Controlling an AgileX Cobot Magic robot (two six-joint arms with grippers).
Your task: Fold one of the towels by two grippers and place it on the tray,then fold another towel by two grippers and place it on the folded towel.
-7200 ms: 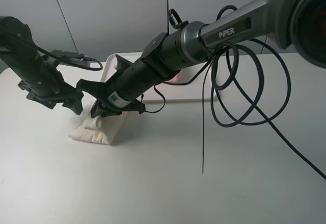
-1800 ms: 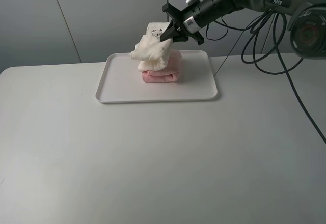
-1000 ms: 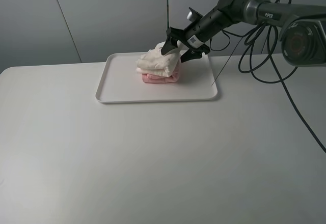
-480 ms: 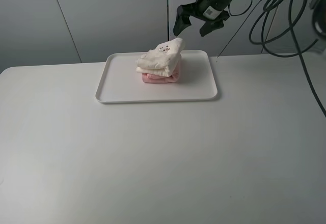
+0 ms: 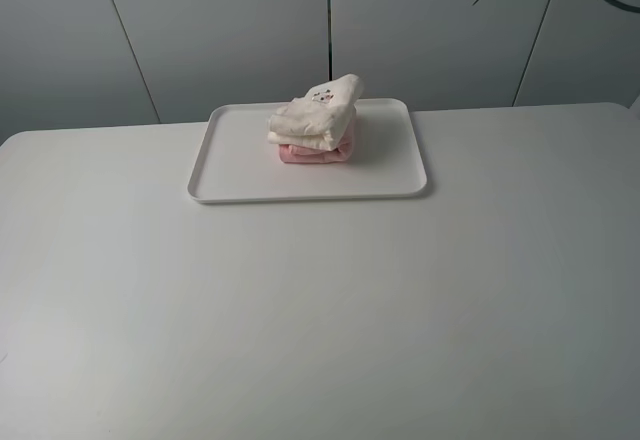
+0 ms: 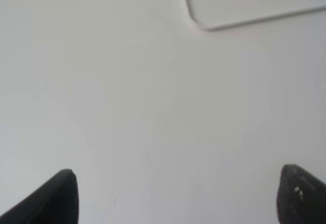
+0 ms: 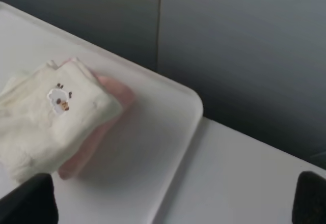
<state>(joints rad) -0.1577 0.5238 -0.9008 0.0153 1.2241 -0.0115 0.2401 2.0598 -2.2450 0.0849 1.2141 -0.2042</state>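
Towels lay stacked, folded cream-white terry towel (image 5: 315, 113) atop folded pink terry towel (image 5: 318, 152), near the flat white plastic tray's (image 5: 240, 175) far edge; left gripper (image 6: 175, 196) and right gripper (image 7: 175, 198) both stood released, empty; task seemingly finished, nothing further needed.

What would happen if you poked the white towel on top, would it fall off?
The cream-white towel looks soft and floppy, so it would probably squish. It overhangs the pink towel slightly, so a firm push might slide it onto the tray.

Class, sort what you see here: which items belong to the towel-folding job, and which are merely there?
Part of the job:
- cream towel, folded, on top
- pink towel, folded, underneath
- white tray holding both

Merely there:
- white table
- grey wall panels
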